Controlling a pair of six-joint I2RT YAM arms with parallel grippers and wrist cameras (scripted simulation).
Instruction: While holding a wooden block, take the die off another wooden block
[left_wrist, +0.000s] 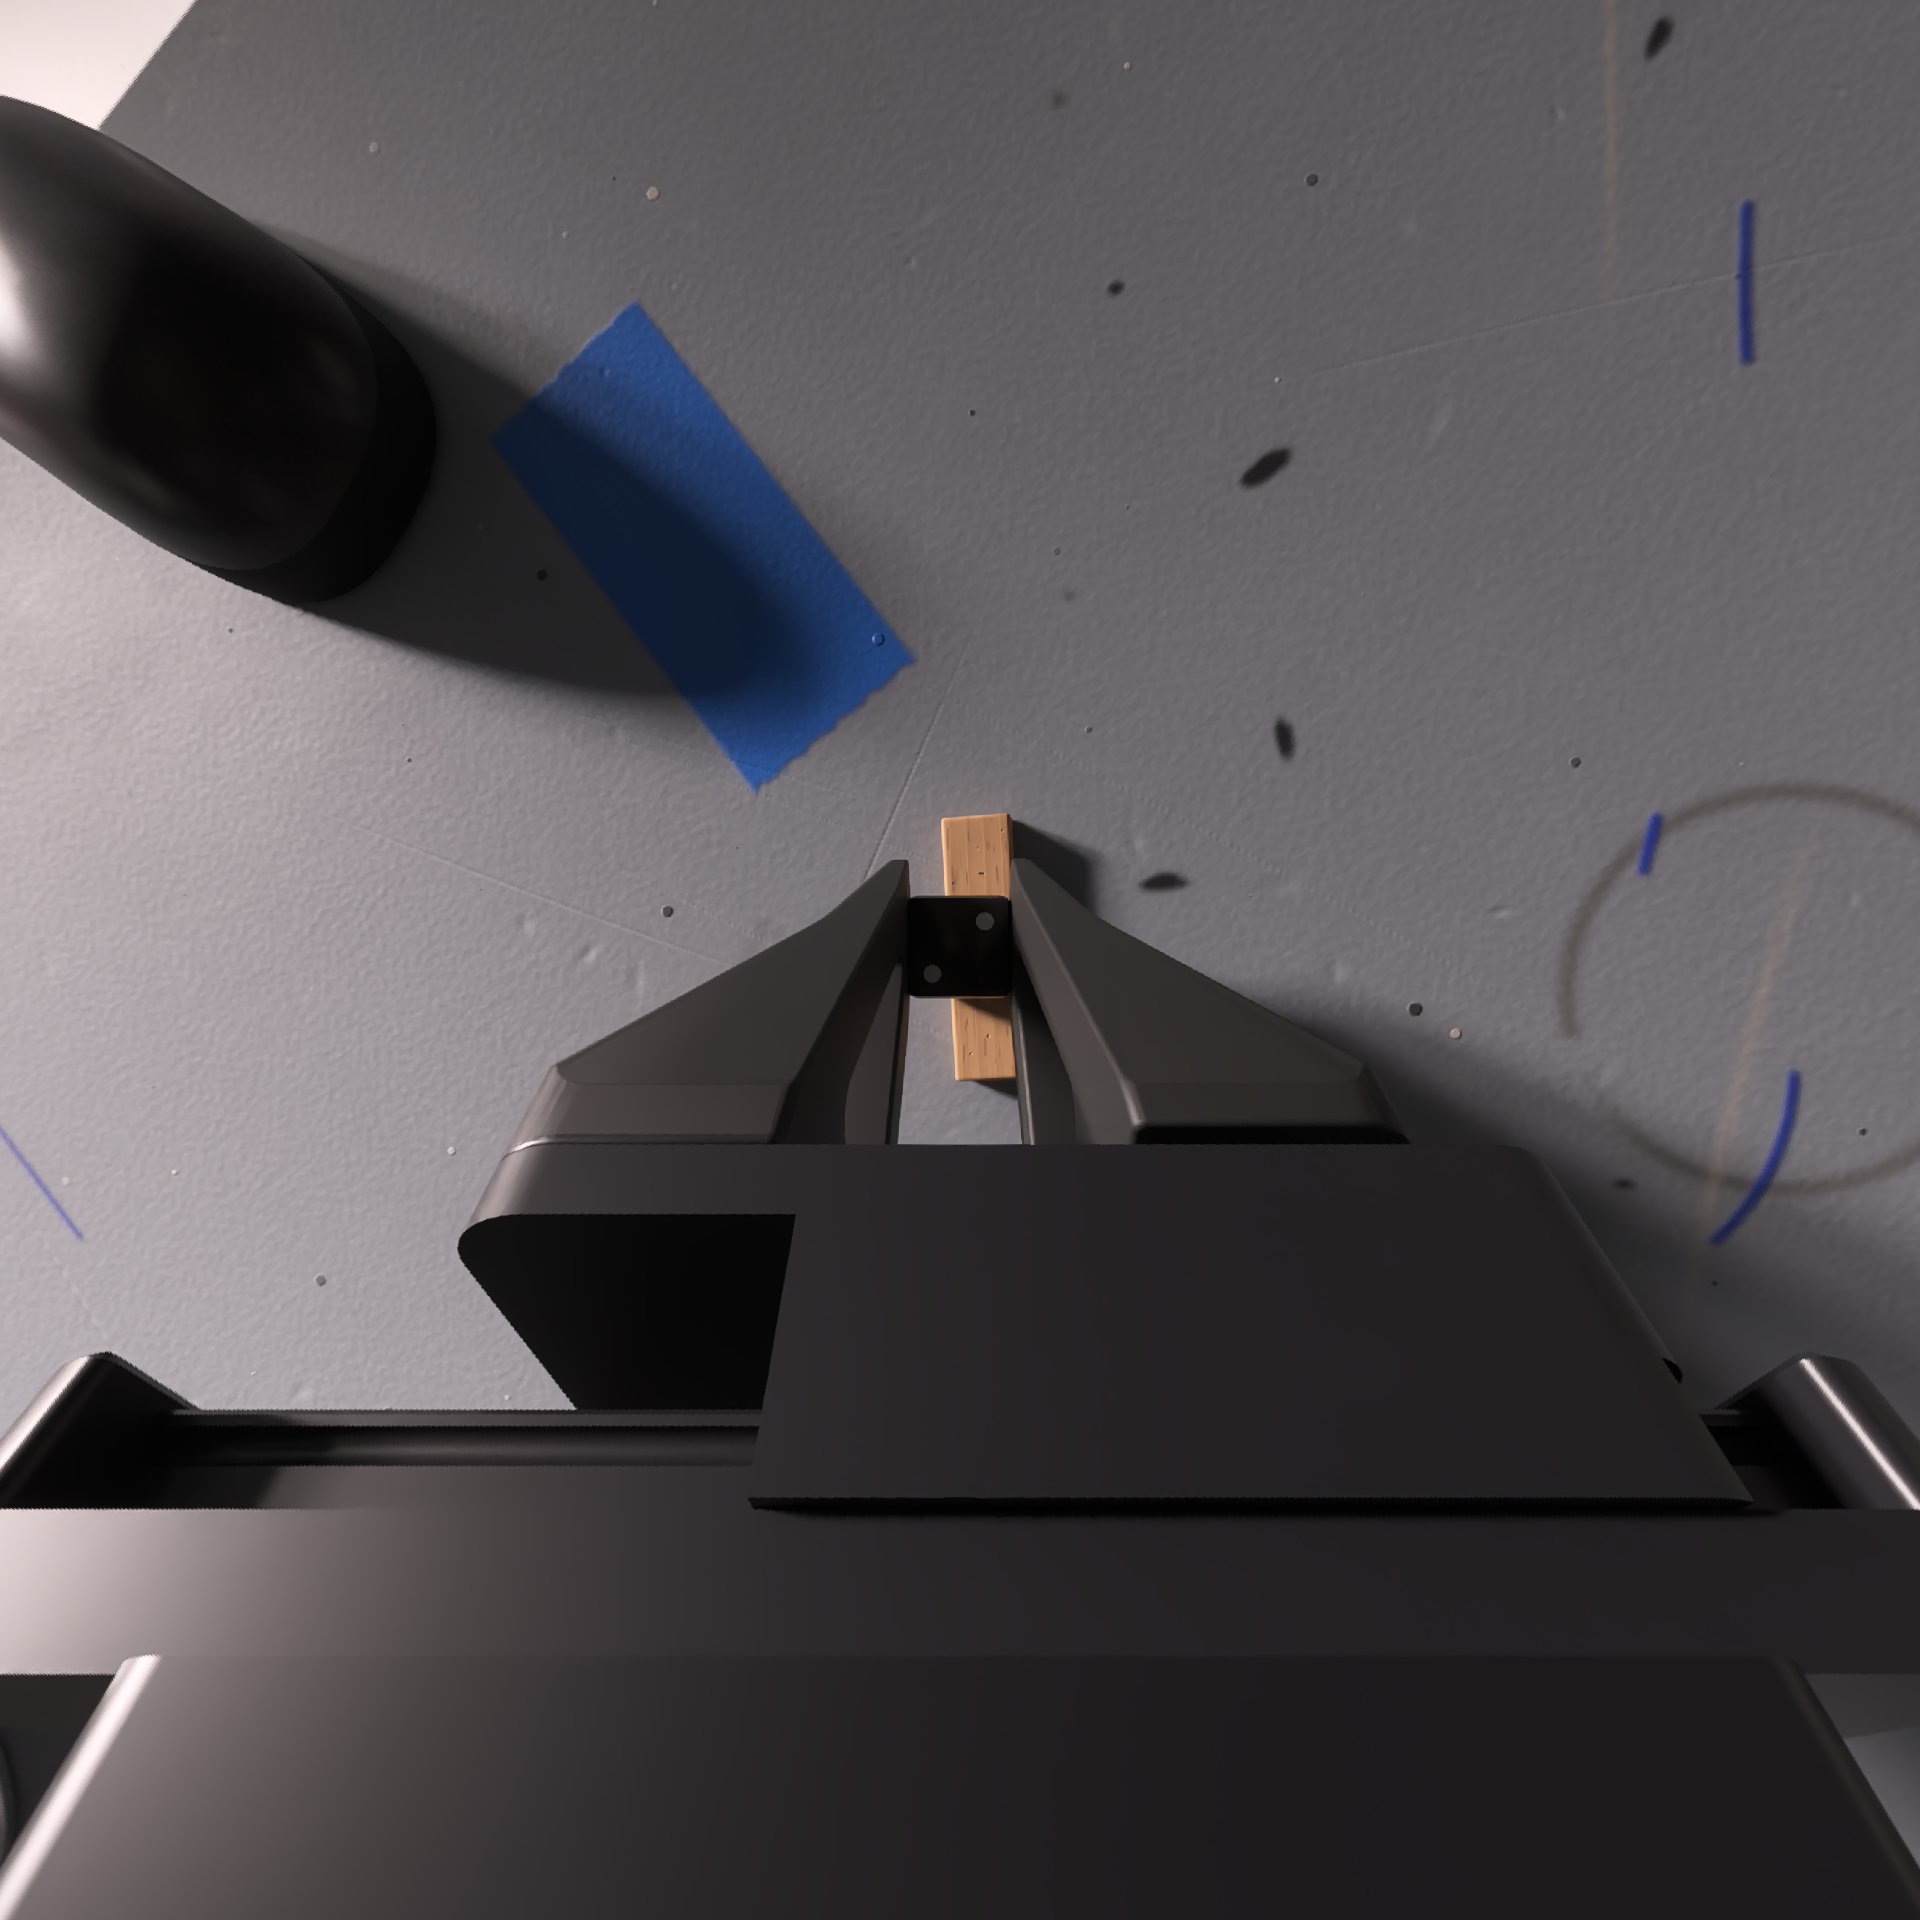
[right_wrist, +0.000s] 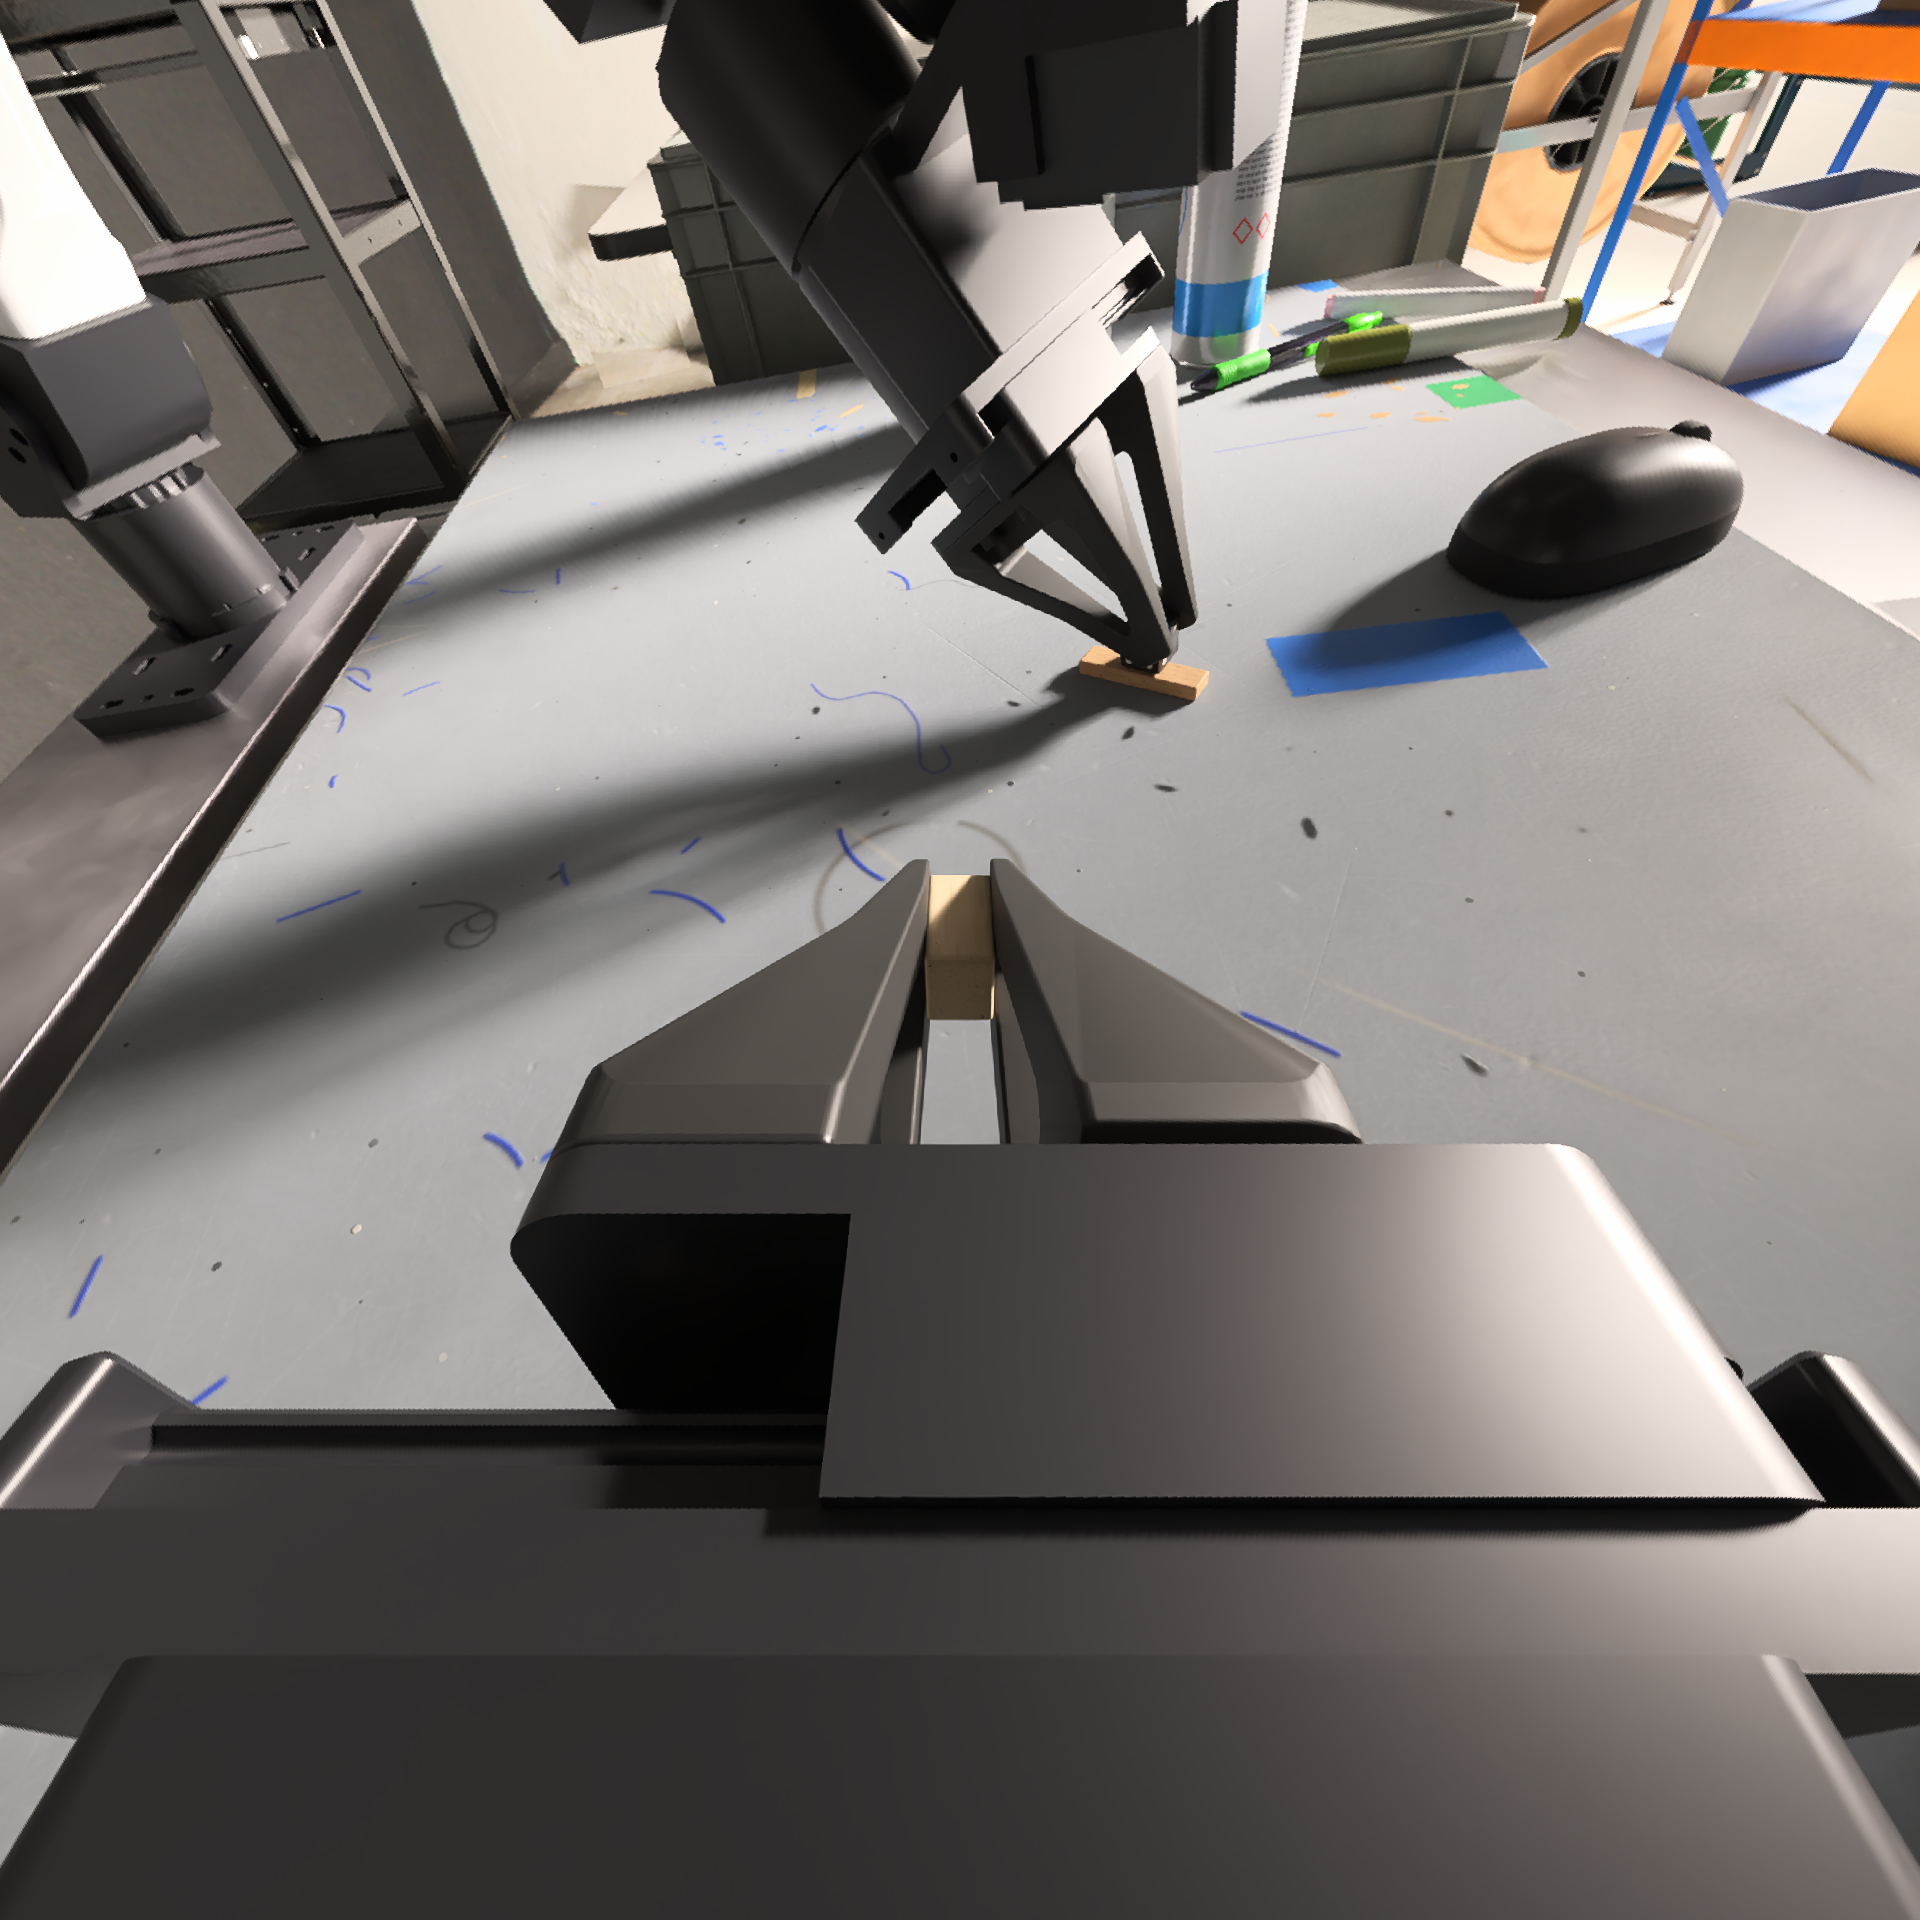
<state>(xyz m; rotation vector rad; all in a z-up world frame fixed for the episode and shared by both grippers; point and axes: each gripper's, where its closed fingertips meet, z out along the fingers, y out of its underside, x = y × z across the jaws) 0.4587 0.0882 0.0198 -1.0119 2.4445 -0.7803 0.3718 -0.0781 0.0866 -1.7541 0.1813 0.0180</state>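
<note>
Fingers of the left gripper (left_wrist: 958, 940) are pinched onto a black die (left_wrist: 958, 948) with pale pips, one finger pressed against each side of it. The die sits over the middle of a flat wooden block (left_wrist: 975, 862) that lies on the grey table (left_wrist: 1351, 623), with the block's two ends showing beyond the die, one past the fingertips and one back between the fingers. From this angle it is not clear whether the die touches the block or sits just above it. In the right wrist view the same gripper comes down steeply from above onto that block (right_wrist: 1143, 675), its tips meeting at the block's middle. The right gripper (right_wrist: 960, 940) is clamped on a second wooden block (right_wrist: 958, 945), held between its fingertips above the table, well apart from the first block. A strip of blue tape (left_wrist: 696, 540) lies flat on the table near the die, and a black computer mouse (left_wrist: 177, 353) rests just beside the tape. Farther back in the right wrist view, green-capped markers (right_wrist: 1444, 332) lie beside a white and blue spray can (right_wrist: 1226, 260).
</note>
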